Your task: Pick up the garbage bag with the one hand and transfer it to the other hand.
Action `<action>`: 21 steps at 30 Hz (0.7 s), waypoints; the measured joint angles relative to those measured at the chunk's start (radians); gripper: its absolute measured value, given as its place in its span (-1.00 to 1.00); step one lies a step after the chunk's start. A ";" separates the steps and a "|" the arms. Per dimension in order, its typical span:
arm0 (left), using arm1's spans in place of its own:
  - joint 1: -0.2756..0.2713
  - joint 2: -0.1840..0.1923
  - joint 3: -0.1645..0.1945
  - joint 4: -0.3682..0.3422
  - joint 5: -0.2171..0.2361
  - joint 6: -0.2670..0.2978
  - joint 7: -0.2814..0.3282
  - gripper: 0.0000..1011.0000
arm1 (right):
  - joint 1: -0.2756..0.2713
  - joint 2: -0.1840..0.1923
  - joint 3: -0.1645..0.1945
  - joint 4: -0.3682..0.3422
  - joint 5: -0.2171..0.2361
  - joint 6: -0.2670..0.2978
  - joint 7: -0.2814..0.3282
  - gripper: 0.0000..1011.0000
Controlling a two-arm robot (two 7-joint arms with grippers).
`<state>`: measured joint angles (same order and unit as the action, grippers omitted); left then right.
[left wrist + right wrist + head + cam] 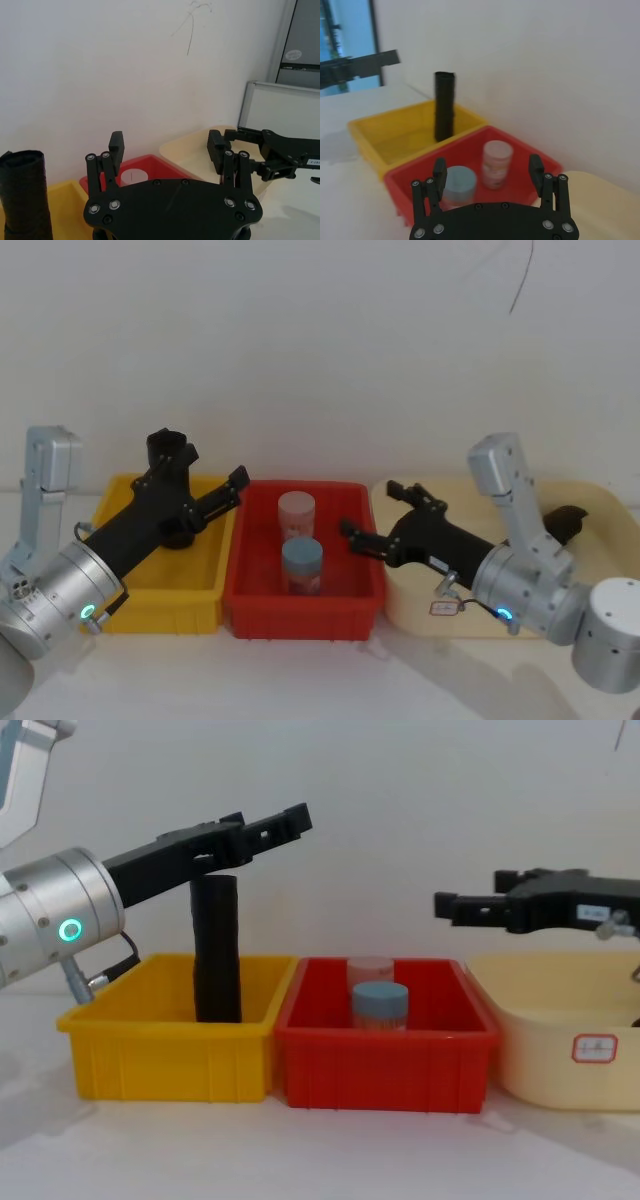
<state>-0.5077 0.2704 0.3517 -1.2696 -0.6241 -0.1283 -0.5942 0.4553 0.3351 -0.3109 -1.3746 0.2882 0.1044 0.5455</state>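
label (594, 912) on right gripper (467, 892) unreadable

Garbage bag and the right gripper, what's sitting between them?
In the chest view, the red bin with two jars lies between the garbage bag and the open right gripper; the left gripper is by the bag's top.
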 joint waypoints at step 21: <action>0.020 0.020 0.010 -0.024 0.009 0.014 0.021 0.98 | 0.132 -0.035 -0.097 0.171 0.022 0.024 0.120 0.98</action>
<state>-0.4875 0.2900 0.3618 -1.2937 -0.6149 -0.1141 -0.5735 0.5871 0.2997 -0.4080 -1.2039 0.3101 0.1281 0.6650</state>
